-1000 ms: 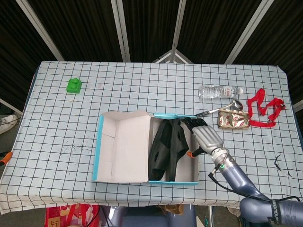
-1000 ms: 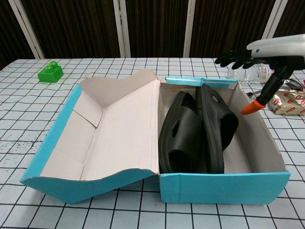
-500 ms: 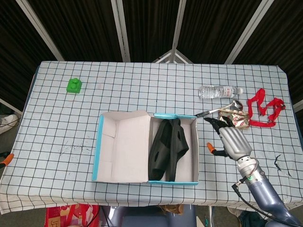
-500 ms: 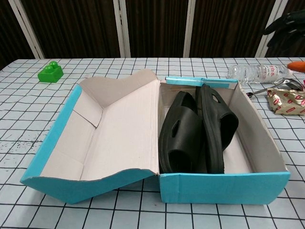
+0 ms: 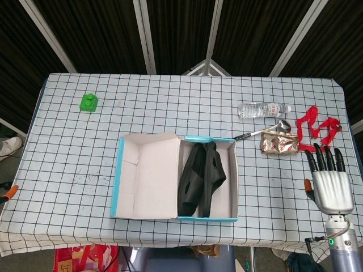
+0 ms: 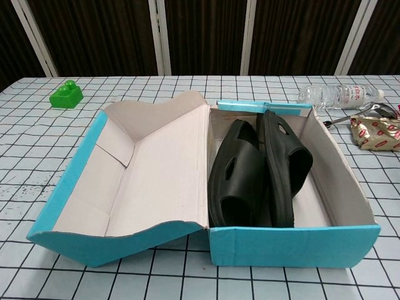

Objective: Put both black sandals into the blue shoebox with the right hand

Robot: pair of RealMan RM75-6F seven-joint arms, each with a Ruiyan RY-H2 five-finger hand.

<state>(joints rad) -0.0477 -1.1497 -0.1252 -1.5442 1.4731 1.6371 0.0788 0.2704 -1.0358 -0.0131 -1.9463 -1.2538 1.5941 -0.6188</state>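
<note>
Of the left hand only the fingertips show, at the left edge; the right hand (image 5: 332, 187) has pulled well back from the blue shoebox (image 5: 177, 177): a moment ago it hung just right of the box's wall, now it sits far out near the table's right edge, gone from the chest view altogether. It lies flat, back upward, fingers (image 5: 325, 159) straight, spread and holding nothing, tips just short of the red strap (image 5: 319, 131). Left of the strap lies a foil packet (image 5: 279, 143), then a spoon (image 5: 266, 130) and a water bottle (image 5: 264, 109). Both black sandals (image 6: 257, 172) lie side by side inside the shoebox's right compartment, unmoved, its lid open to the left.
</note>
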